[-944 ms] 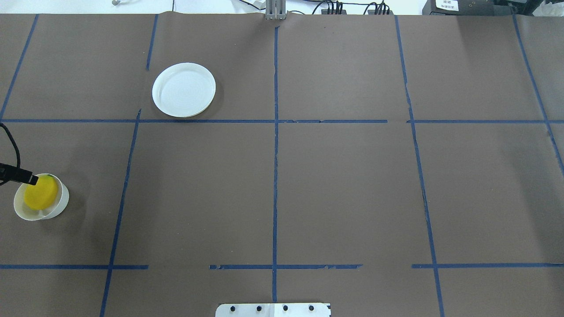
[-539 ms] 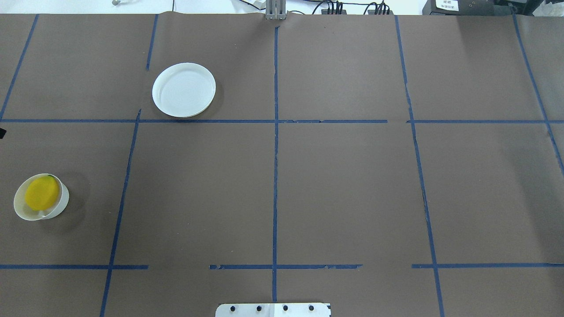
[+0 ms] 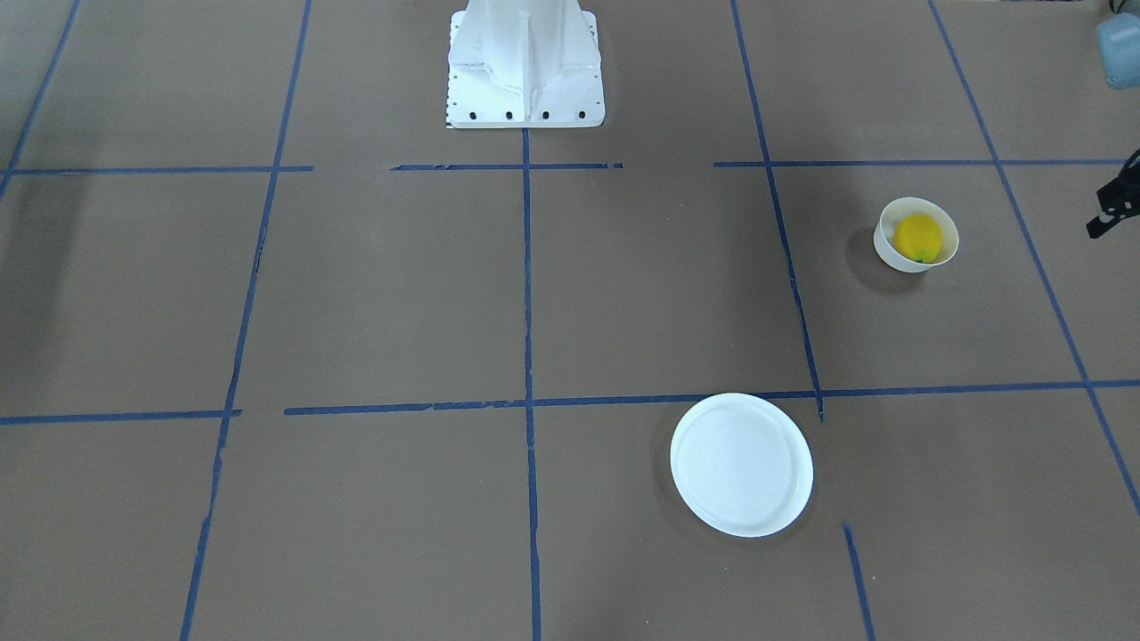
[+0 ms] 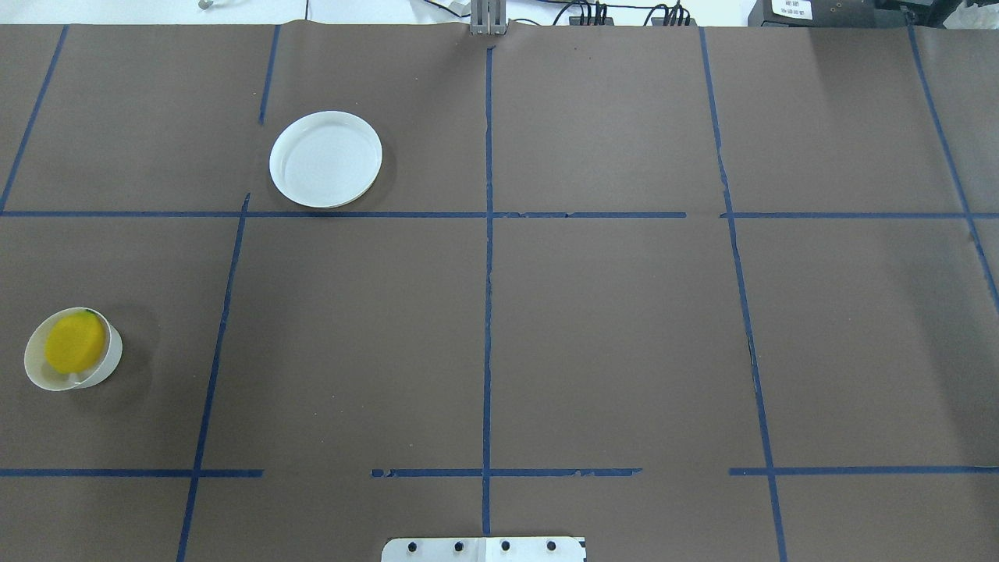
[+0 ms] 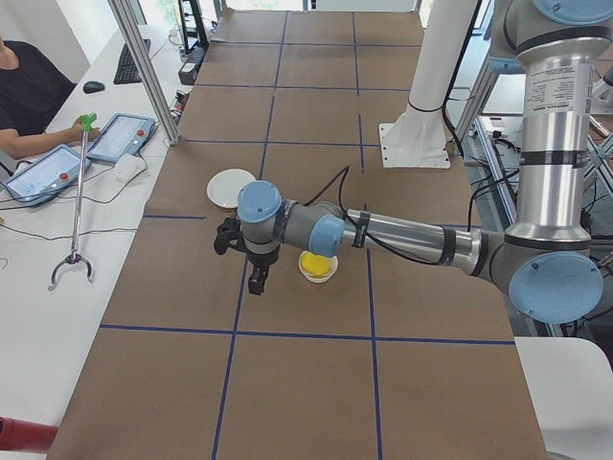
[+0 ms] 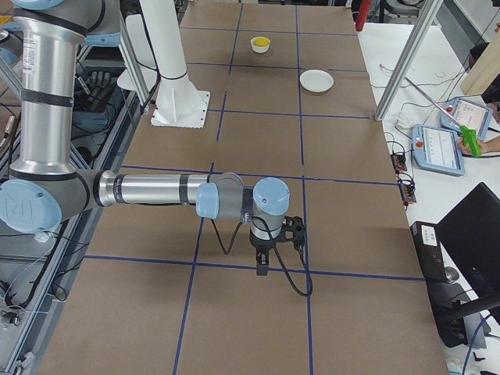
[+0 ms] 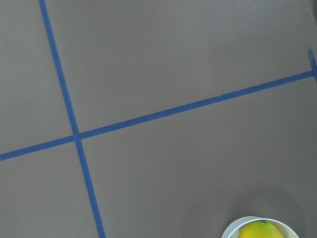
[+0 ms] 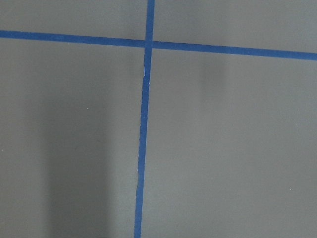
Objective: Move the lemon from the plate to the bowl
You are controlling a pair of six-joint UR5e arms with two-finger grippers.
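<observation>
The yellow lemon (image 4: 74, 346) lies inside the small white bowl (image 4: 109, 361) at the table's left side; both also show in the front-facing view, the lemon (image 3: 918, 237) in the bowl (image 3: 889, 251). The white plate (image 4: 325, 159) sits empty farther back. My left gripper (image 5: 257, 281) hangs beside the bowl, clear of it; only a black piece of it shows at the front-facing view's edge (image 3: 1104, 214), and I cannot tell whether it is open or shut. My right gripper (image 6: 262, 268) hangs over bare table far from both dishes; I cannot tell its state.
Brown paper with blue tape lines (image 4: 488, 312) covers the table. The robot's white base (image 3: 525, 62) stands at the near middle edge. An operator's tablets (image 5: 86, 153) and a grabber tool lie on a side table.
My left gripper's tip, which was over the bowl's far rim, has drawn back out of the overhead view to the left. The lemon stays in the bowl.
</observation>
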